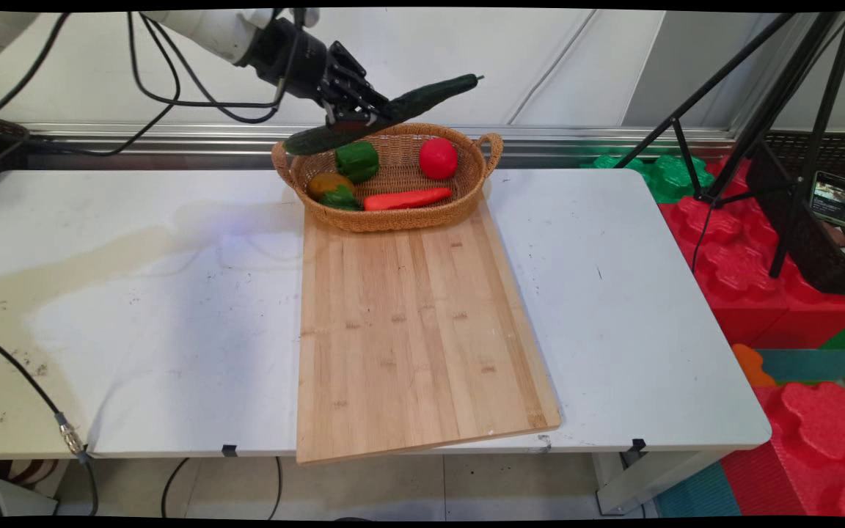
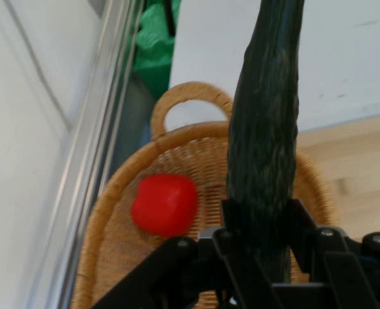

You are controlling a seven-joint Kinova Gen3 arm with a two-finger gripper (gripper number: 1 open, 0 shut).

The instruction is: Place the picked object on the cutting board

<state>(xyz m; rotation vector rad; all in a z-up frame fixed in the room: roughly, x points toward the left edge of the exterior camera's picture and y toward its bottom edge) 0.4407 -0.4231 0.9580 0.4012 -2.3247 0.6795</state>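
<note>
In the main view the gripper (image 1: 355, 115) hangs above the back left rim of the wicker basket (image 1: 393, 220), its fingers pinching a long dark green cucumber (image 1: 422, 97) near its middle; the cucumber is lifted clear of the basket, tilted, its stem end up to the right and its other end low over the basket's left handle; inside the basket lie a green pepper (image 1: 357, 160), a red tomato (image 1: 438, 158), an orange carrot (image 1: 406, 199) and a brownish-green vegetable (image 1: 331, 189); the basket sits on the far end of a wooden cutting board (image 1: 415, 330) on the white table (image 1: 136, 308).

In the hand view the fingers (image 2: 300, 222) clamp the cucumber (image 2: 267, 129) from both sides; it runs up across the basket (image 2: 122, 212); the tomato (image 2: 164, 203) lies in the basket left of the cucumber; the board (image 2: 350, 174) shows beyond the basket's rim.
</note>
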